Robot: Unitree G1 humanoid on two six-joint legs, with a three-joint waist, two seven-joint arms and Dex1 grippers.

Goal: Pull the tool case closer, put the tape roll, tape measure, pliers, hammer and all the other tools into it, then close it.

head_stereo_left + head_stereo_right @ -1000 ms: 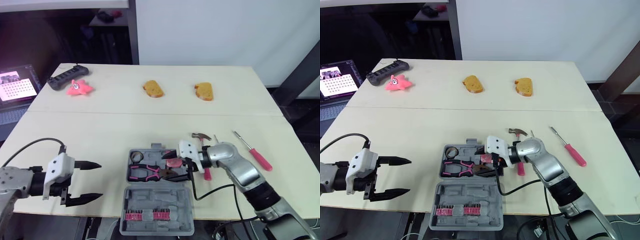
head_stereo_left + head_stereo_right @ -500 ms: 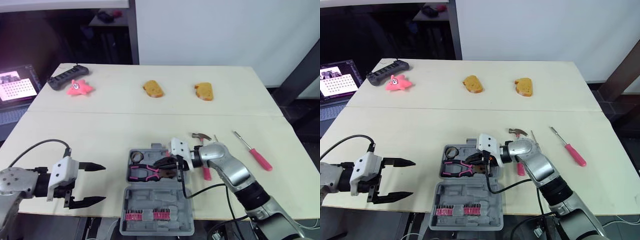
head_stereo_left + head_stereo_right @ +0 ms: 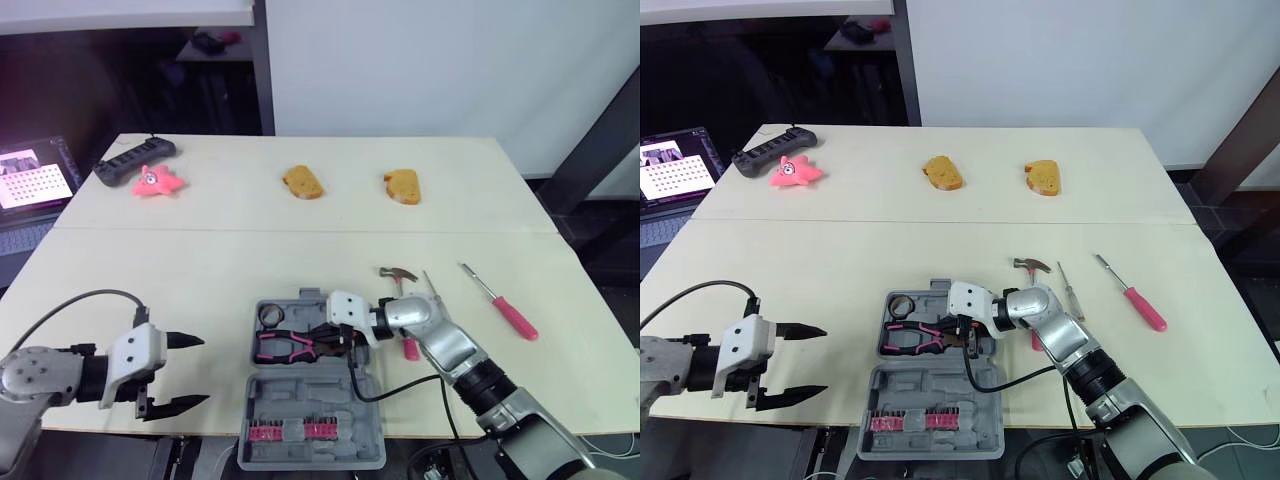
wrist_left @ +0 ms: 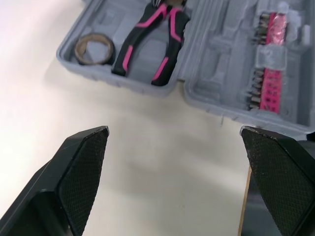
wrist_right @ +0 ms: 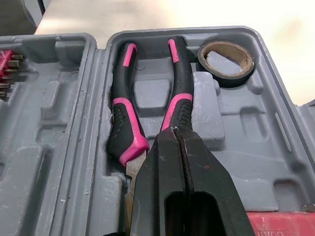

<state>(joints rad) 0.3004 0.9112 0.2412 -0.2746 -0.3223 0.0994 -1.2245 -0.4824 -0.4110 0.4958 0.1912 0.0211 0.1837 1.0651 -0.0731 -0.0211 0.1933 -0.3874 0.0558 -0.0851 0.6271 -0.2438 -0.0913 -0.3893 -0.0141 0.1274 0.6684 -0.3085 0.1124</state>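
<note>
Right gripper, fingers pressed together, seemingly rests on the pliers lying in the open tool case. A sideways drag could lever them from their recess. Left gripper is spread.

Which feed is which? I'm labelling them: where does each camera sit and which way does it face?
Left and right eye: on the head, facing forward and down over the table; both arms show, left gripper open, right gripper over the case.
Left wrist: on that wrist, looking between its open fingers at the case.
Right wrist: on that wrist, looking along its shut fingers into the case, close over the pliers.
Shared: every view shows the pliers and tape roll in the case.
</note>
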